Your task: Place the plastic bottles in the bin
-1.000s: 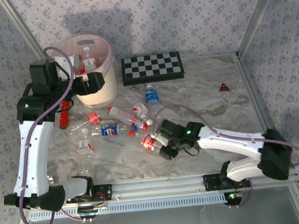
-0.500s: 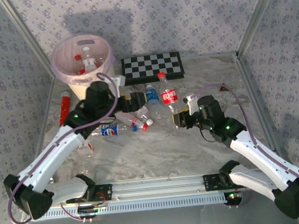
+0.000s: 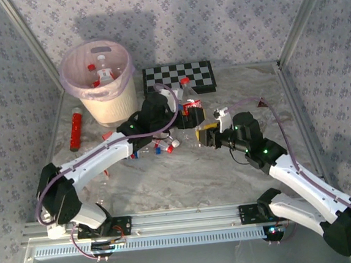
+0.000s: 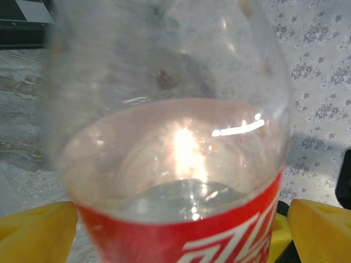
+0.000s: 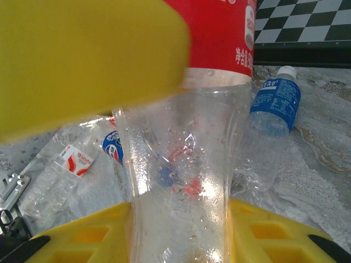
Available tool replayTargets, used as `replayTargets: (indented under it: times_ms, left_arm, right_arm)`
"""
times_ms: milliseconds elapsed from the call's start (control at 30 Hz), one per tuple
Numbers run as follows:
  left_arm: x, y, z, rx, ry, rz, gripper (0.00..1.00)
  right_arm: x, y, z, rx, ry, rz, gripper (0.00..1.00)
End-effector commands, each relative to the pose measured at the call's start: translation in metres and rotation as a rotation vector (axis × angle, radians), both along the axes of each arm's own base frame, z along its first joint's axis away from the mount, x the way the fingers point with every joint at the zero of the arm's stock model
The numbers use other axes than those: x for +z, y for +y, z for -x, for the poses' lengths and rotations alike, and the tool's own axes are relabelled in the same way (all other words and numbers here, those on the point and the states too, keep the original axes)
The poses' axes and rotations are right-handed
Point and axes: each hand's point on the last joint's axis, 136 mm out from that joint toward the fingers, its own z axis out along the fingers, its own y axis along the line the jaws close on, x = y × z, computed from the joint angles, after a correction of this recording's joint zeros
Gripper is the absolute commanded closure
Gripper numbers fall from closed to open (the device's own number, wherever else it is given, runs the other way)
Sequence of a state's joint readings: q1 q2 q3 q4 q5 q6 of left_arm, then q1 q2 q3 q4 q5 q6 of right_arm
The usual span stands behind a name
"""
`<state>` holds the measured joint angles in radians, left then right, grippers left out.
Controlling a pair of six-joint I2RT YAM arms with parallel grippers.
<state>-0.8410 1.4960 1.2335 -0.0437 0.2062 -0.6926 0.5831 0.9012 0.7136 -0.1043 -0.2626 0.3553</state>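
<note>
Centre of the top view, just below the chequered board [image 3: 177, 76]: a red-labelled bottle [image 3: 190, 104] is upright, red cap up, with both my end effectors at it.

My left end effector [image 3: 184, 119]: it is at the bottle's middle, on its left side. On my left wrist camera the bottle [image 4: 175, 164] is close up between my two yellow pads. One pad in the lower left corner [image 4: 33, 233] lies against the label's edge. The other in the lower right [image 4: 321, 227] has a thin dark sliver between it and the label. I am not squeezing the bottle, merely bracketing it.

My right end effector [image 3: 204, 133]: it sits at the bottle's lower right, pinching the same bottle. On my right wrist camera the clear body [image 5: 181, 164] runs down mid-frame. One yellow finger [image 5: 82, 60] of my left end effector is blurred across the upper left and the right one's own two lie along the bottom edge.

Where the bin [image 3: 109, 109] sits: upper left of the top view, with the pink bag folded over its rim, well apart from the held bottle. A few bottles inside [image 3: 101, 69] show through the opening.

Other plastic bottles: loose bottles [image 3: 163, 146] lie on the worktop [image 3: 246, 162] just below my left arm, red and blue caps showing. My right wrist camera shows a blue-labelled bottle [image 5: 274, 98] lying at the right of the frame, white cap toward the board.

Left of the bin: a red cylinder [image 3: 75, 128] lies on the worktop.
</note>
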Motion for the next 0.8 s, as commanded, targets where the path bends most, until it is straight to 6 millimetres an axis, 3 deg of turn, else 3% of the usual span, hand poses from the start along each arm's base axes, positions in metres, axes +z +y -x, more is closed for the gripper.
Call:
replayTargets:
  times_ms: [0,233,333,400,600,767]
  left_arm:
    - [0.037,-0.013,-0.001,-0.021,-0.056,0.100,0.10]
    - [0.033,-0.015,-0.002,-0.021,-0.045,0.084,0.39]
    - [0.033,-0.016,-0.003,-0.024,-0.044,0.077,0.46]
    - [0.033,-0.016,-0.004,-0.025,-0.047,0.062,0.46]
    - [0.045,0.001,-0.019,-0.005,-0.082,-0.002,0.51]
    - [0.081,0.049,-0.050,0.065,-0.169,-0.091,0.66]
  right_arm:
    - [0.008,0.002,0.000,0.002,-0.026,-0.032,0.59]
    - [0.008,0.002,-0.005,-0.010,-0.026,-0.025,0.59]
    - [0.006,0.002,-0.006,-0.007,-0.015,-0.010,0.54]
    - [0.006,0.002,-0.005,-0.004,-0.012,-0.002,0.48]
    - [0.002,-0.016,0.002,-0.023,0.004,0.081,0.00]
    - [-0.017,-0.041,0.007,-0.083,0.060,0.170,0.00]
